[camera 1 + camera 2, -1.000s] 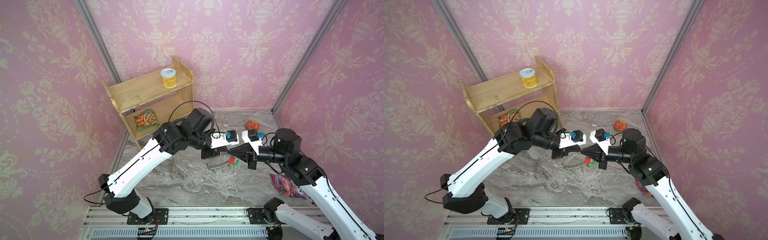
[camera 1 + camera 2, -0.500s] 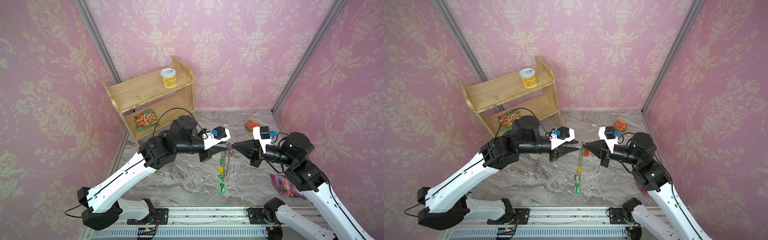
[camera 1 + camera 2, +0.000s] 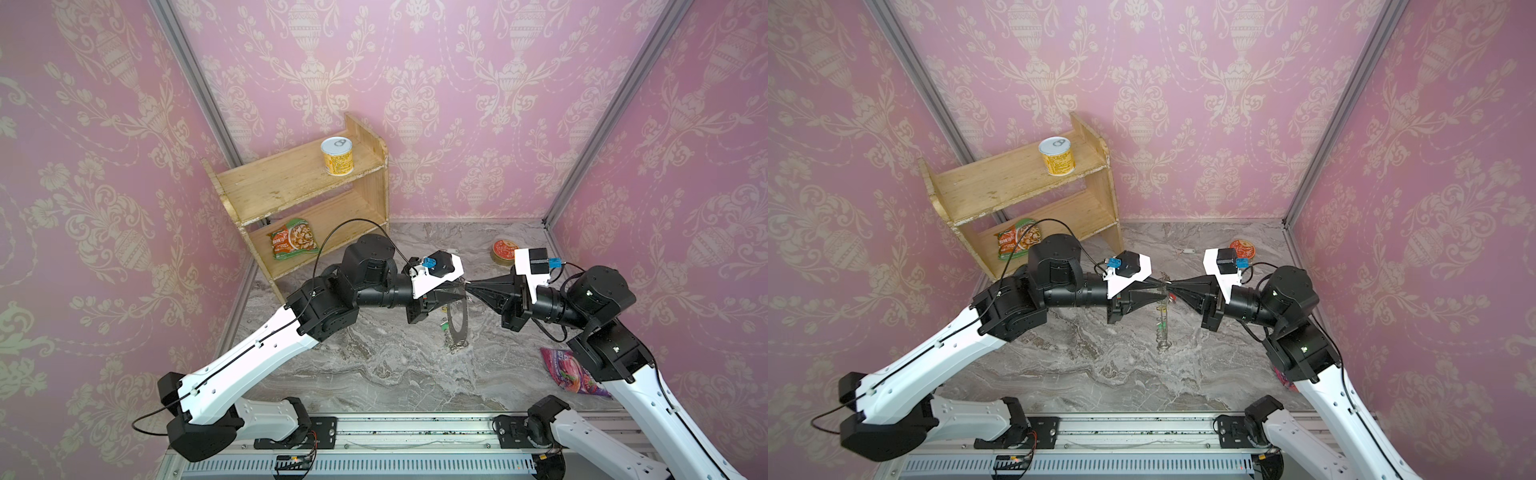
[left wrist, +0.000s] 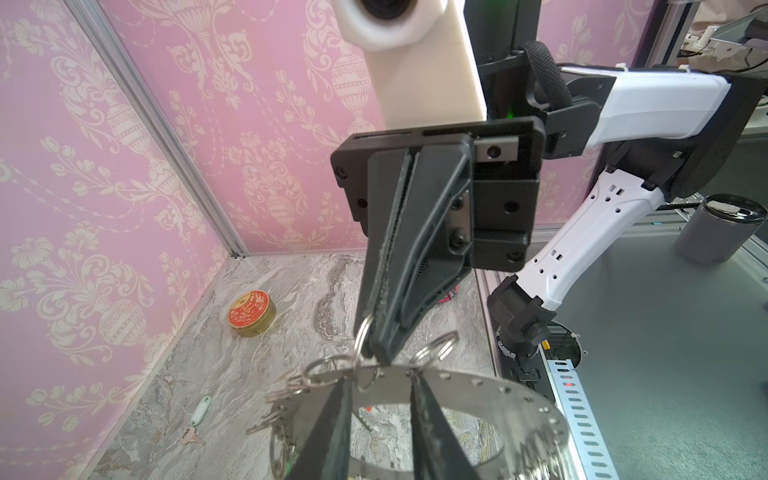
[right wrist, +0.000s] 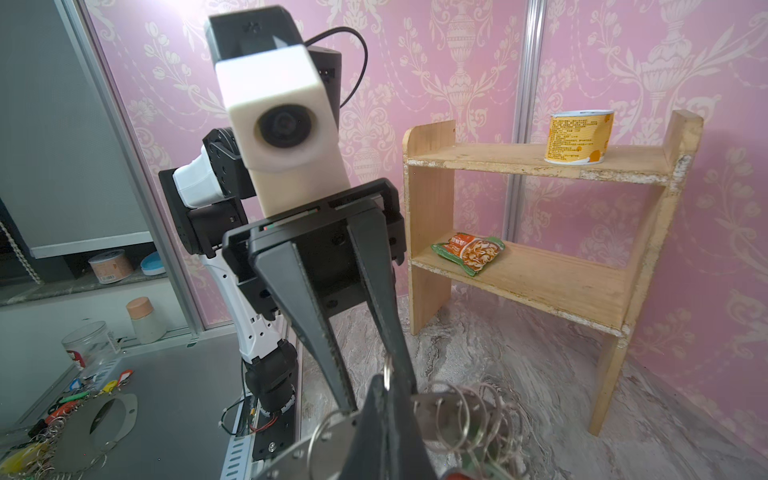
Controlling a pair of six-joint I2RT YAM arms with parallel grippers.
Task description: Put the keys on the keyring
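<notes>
The keyring (image 3: 459, 320) hangs edge-on at centre frame over the desk (image 3: 374, 365) in both top views. The right end effector (image 3: 468, 286) is clamped on a wire loop (image 4: 362, 332) at the keyring's top. The left end effector (image 3: 458, 291) stands partly open beside it.

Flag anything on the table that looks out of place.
One key with a white tag lies loose on the table near the red tin, apart from the keyring, which the right hand holds upright. A purple snack packet lies at the right edge, partly hidden by the right arm.
</notes>
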